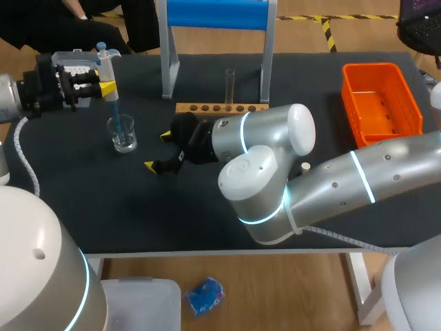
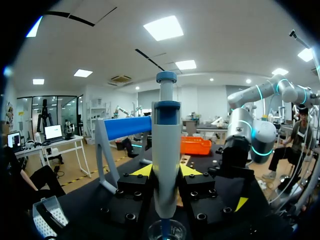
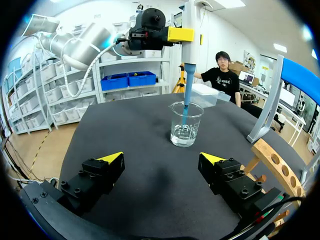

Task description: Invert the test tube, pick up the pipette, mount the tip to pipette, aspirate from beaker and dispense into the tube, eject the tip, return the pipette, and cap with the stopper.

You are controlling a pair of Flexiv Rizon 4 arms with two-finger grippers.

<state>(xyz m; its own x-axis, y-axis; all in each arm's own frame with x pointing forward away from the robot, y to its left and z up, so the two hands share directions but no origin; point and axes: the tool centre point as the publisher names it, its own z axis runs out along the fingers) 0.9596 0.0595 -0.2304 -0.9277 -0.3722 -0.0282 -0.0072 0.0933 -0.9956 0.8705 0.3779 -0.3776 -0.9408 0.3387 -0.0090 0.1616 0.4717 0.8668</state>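
We judged the step in hand to be aspirating. Our left hand (image 1: 103, 88) pinched the pipette (image 1: 105, 63) from two sides and held it upright above the beaker (image 1: 122, 134), with its blue tip (image 1: 117, 114) dipping inside. We could not tell whether the tip's end reached the liquid. To do it well, we needed that end under the surface, clear of the glass, and the pipette plumb. Our right hand (image 1: 158, 152) hung spread and empty, low over the tabletop (image 1: 103, 200), just right of the beaker. The tube (image 1: 230, 83) stood upright in the rack (image 1: 220, 107), further right of the beaker. We counted one beaker, one pipette, one tip, one tube, one rack and two hands.
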